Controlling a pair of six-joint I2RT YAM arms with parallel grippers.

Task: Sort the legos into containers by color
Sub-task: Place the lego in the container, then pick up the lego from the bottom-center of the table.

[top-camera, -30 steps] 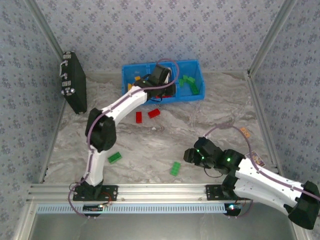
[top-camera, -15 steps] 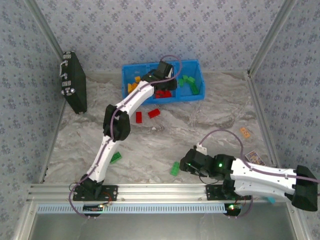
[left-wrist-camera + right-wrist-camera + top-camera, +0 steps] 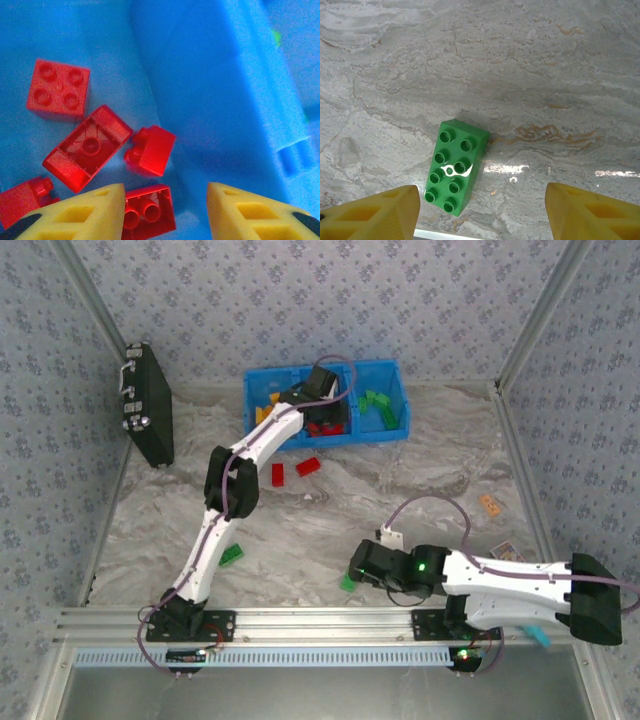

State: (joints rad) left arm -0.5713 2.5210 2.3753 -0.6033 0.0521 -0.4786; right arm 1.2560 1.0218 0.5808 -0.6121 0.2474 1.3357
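Left gripper [image 3: 323,400] above bin [image 3: 392,368] (2 red legos [image 3: 308,466] outside).

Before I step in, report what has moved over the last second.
The right gripper swung left to hover over the green brick near the front edge, open, nothing grasped. The left gripper, open, stayed over the blue bin's red bricks. Other loose bricks unmoved.

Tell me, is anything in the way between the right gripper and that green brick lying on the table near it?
Nothing visible stands in the way. The green brick lies studs up on the marble table. The right gripper is open above it, and there is only free space between its two yellow fingers.
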